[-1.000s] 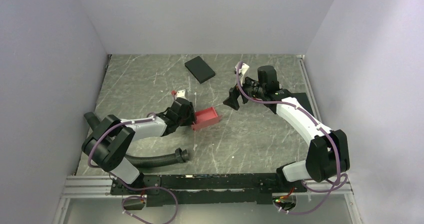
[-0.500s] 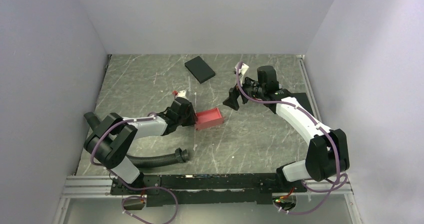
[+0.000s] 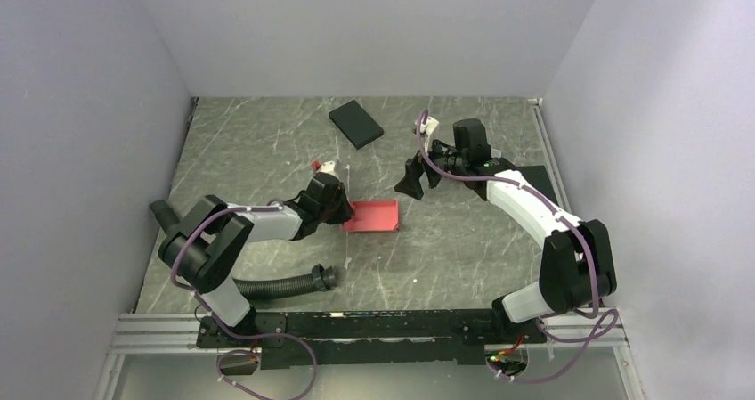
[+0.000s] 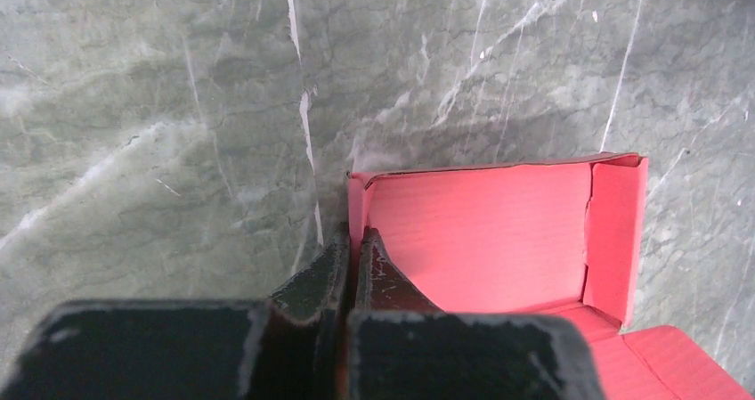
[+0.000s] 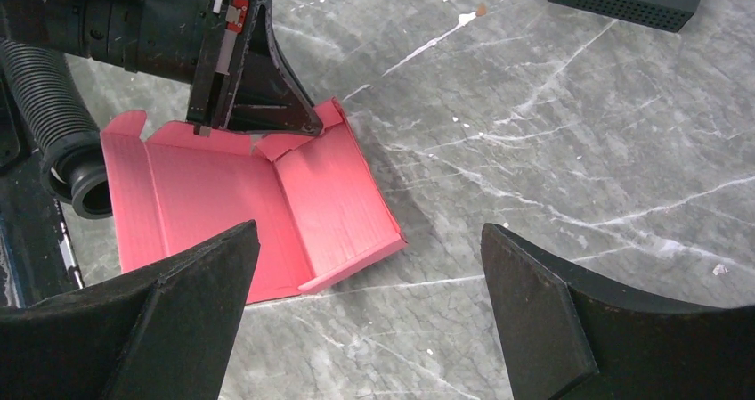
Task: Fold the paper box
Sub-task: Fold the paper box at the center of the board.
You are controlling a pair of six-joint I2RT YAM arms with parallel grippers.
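- The left gripper [image 3: 341,211] lies low on the grey marbled table [image 3: 249,151], its jaws clamped on the left end wall of the pinkish-red thin-cardboard paper box [image 3: 374,215].
- That half-formed paper box sits mid-table, its long axis running rightward from the claw.
- The right gripper [image 3: 411,182] hovers just past the box's far right corner, jaws wide apart and empty. It looks nearer to the free flaps.

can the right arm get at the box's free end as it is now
Probably yes. The right gripper hangs open near the box, and nothing stands between them. The left gripper pinches only the box's left wall.
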